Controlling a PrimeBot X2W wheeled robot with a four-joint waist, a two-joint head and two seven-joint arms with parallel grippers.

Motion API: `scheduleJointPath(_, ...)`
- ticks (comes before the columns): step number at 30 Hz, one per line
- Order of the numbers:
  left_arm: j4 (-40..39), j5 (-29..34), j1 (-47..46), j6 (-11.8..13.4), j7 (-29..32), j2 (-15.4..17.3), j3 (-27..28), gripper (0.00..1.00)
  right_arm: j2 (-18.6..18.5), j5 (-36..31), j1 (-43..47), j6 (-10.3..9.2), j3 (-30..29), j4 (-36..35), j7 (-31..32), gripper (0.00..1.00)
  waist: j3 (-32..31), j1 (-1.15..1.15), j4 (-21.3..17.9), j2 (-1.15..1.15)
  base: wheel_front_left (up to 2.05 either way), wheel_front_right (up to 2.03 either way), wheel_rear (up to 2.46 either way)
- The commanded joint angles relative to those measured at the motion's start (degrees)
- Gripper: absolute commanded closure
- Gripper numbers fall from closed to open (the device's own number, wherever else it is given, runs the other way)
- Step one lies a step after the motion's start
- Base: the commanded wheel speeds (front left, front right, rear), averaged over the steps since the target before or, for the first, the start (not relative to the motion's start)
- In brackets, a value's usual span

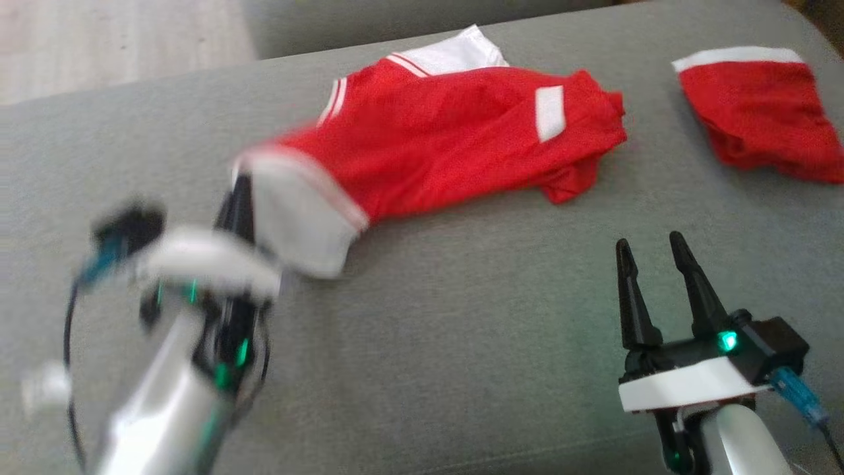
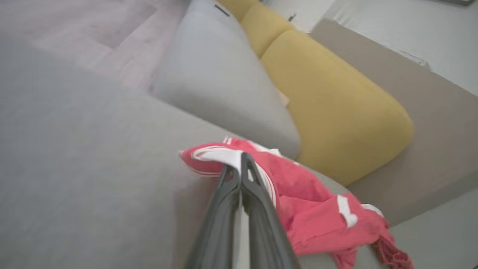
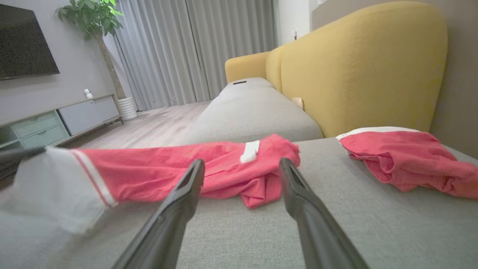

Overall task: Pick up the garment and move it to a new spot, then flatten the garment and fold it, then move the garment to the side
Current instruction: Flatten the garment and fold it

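Note:
The garment (image 1: 448, 138) is a red shirt with white sleeves and trim, lying crumpled across the grey sofa seat (image 1: 461, 330). My left gripper (image 1: 241, 191) is shut on its white sleeve end, which is lifted off the cushion; the arm is blurred. In the left wrist view the closed fingers (image 2: 242, 175) pinch the white-striped edge of the garment (image 2: 310, 209). My right gripper (image 1: 649, 247) stands open near the front right, apart from the cloth. Through its fingers (image 3: 186, 186) the garment (image 3: 179, 168) stretches across the seat, its white sleeve raised at the left.
A second red piece with a white band (image 1: 758, 112) lies at the far right of the seat. A yellow backrest (image 3: 358, 67) rises behind the sofa. A grey cushion (image 2: 220, 86) adjoins the seat. Wooden floor (image 1: 99, 39) lies beyond the far left edge.

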Motion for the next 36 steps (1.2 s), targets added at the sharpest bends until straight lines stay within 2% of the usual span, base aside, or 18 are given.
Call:
scheduleJointPath(1, -5.7, 1.2, 2.5, 0.6, -0.4, 2.1, 4.5, 1.00, -0.1, -0.8, -0.8, 0.37, 0.9, -2.2, -0.6, 0.00, -0.3, 0.00, 2.3, 0.00, 0.00, 0.00, 0.00)
scheduleJointPath(4, -12.4, 3.9, 13.7, 1.2, -0.4, 1.9, 8.4, 1.00, -0.1, -1.5, -0.3, 0.37, 0.2, -2.3, -0.6, 0.00, -0.5, 0.00, 4.4, 0.00, 0.00, 0.00, 0.00)
scheduleJointPath(6, -15.9, 5.0, 19.2, 1.5, -0.4, 0.7, 10.8, 1.00, -0.1, -2.0, 0.2, 0.37, -0.2, -2.3, -0.6, 0.00, -0.8, 0.00, 6.0, 0.00, 0.00, 0.00, 0.00)
scheduleJointPath(10, -19.0, 6.5, 24.4, 1.3, -0.4, -0.3, 11.9, 1.00, -0.1, -2.7, 0.6, 0.37, -0.1, -1.9, -0.6, 0.00, -1.3, 0.00, 7.9, 0.00, 0.00, 0.00, 0.00)
scheduleJointPath(17, -21.9, 9.6, 24.0, 0.1, -0.4, -1.5, 12.5, 1.00, -0.1, -3.1, 0.8, 0.37, 0.8, -1.5, -0.6, 0.00, -1.8, 0.00, 9.8, 0.00, 0.00, 0.00, 0.00)
scheduleJointPath(21, -19.2, 11.6, 20.5, 0.4, 0.9, -0.5, 11.2, 1.00, -0.1, -3.3, 0.6, 0.37, 1.3, -1.5, -0.6, 0.00, -1.2, 0.00, 10.0, 0.00, 0.00, 0.00, 0.00)
scheduleJointPath(22, -17.8, 12.6, 19.5, 0.2, 0.9, 0.0, 10.7, 0.86, -0.1, -3.4, 0.6, 0.37, 1.4, -1.4, -0.6, 0.00, -1.0, 0.00, 10.0, 0.00, 0.00, 0.00, 0.00)
scheduleJointPath(23, -16.2, 13.5, 18.7, 0.1, 0.8, 0.2, 10.3, 0.22, -0.1, -3.4, 0.5, 0.37, 1.5, -1.5, -0.6, 0.00, -0.8, 0.00, 9.9, 0.00, 0.00, 0.00, 0.00)
scheduleJointPath(24, -14.5, 14.3, 17.9, 0.1, 0.6, 0.3, 10.3, 0.00, -0.1, -3.4, 0.5, 0.37, 1.5, -1.5, -0.6, 0.00, -0.5, 0.00, 9.9, 0.00, 0.00, 0.00, 0.00)
scheduleJointPath(26, -11.8, 15.8, 16.7, -0.4, 0.1, 0.1, 10.7, 0.00, -0.1, -3.3, 0.5, 0.37, 1.6, -1.5, -0.6, 0.00, 0.0, 0.00, 9.8, 0.00, 0.00, 0.00, 0.00)
scheduleJointPath(29, -10.3, 23.0, 16.1, 0.5, -0.3, 0.5, 12.5, 0.00, -0.1, -3.3, 0.5, 0.37, 1.1, -1.6, -0.6, 0.00, 0.8, 0.00, 10.0, 0.00, 0.00, 0.00, 0.00)
scheduleJointPath(36, -20.6, 40.4, 25.4, 3.6, -0.3, 0.6, 17.9, 0.00, -0.1, -2.8, -0.6, 0.37, 1.5, -1.8, -0.6, 0.00, 1.9, 0.00, 9.2, 0.00, 0.00, 0.00, 0.00)
